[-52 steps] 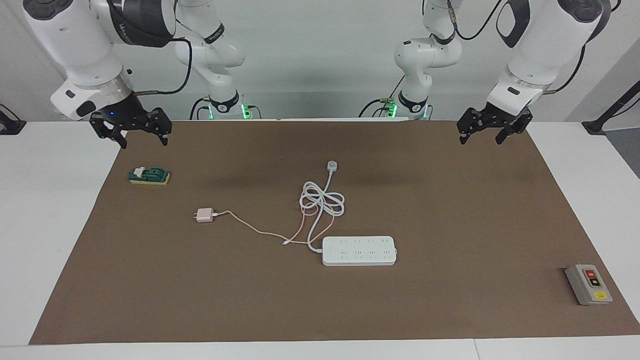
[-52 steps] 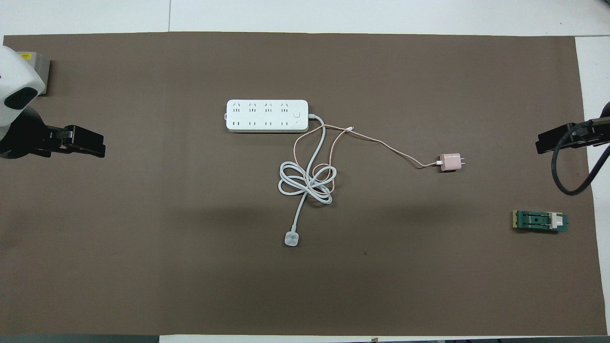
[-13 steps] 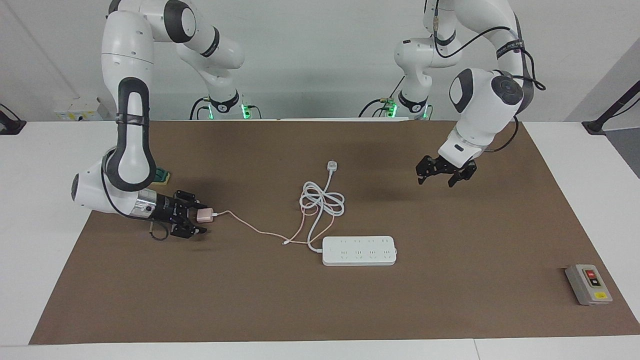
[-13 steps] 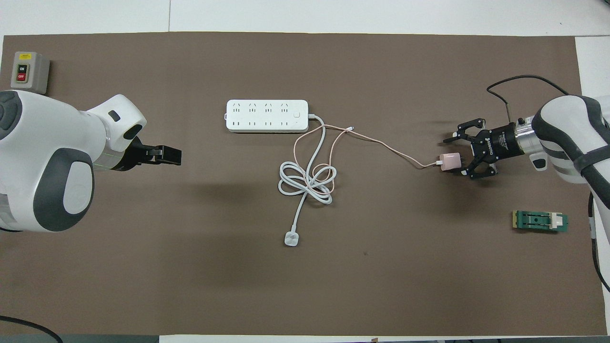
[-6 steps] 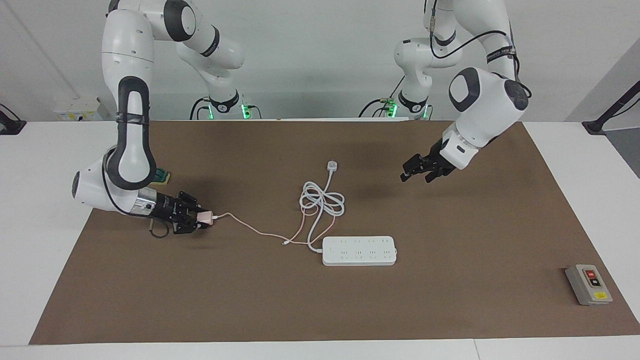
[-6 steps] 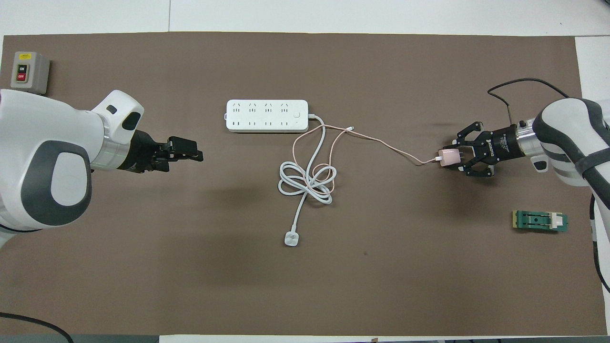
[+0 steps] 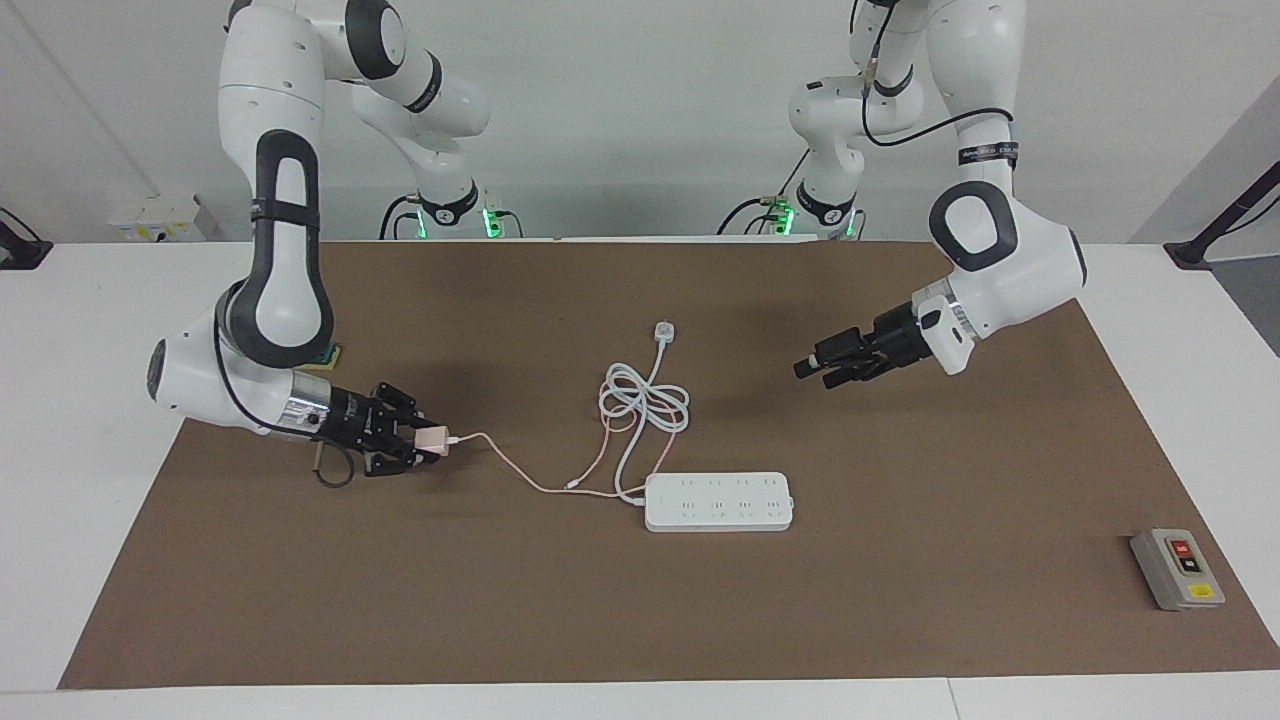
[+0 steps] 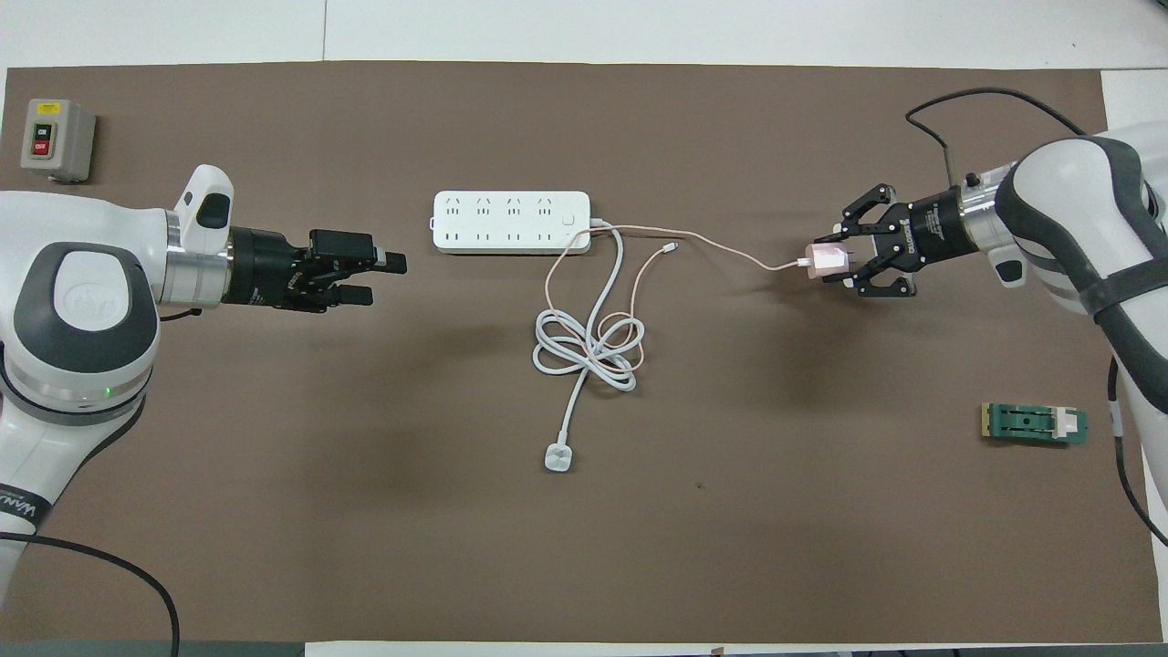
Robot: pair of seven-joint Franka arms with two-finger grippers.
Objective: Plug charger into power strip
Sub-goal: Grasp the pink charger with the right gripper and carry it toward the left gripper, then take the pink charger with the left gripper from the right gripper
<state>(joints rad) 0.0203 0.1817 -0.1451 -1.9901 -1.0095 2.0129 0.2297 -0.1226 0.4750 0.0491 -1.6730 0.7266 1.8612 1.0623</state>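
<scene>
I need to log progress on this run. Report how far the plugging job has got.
Done: the right gripper has shut on the charger and holds it just above the mat.
In hand: carrying it toward the power strip, its pink cable trailing on the mat.
Left: every socket on the strip shows empty, so insertion remains. The left gripper hangs open over the mat, holding nothing.

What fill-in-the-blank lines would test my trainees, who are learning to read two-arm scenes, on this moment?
1. The right claw is shut on the ____.
2. The strip lies ____ from the robots than the coiled cord.
3. The left claw hangs open and holds ____.
4. The grey box sits toward the ____ arm's end of the table.

Missing words: charger; farther; nothing; left
</scene>
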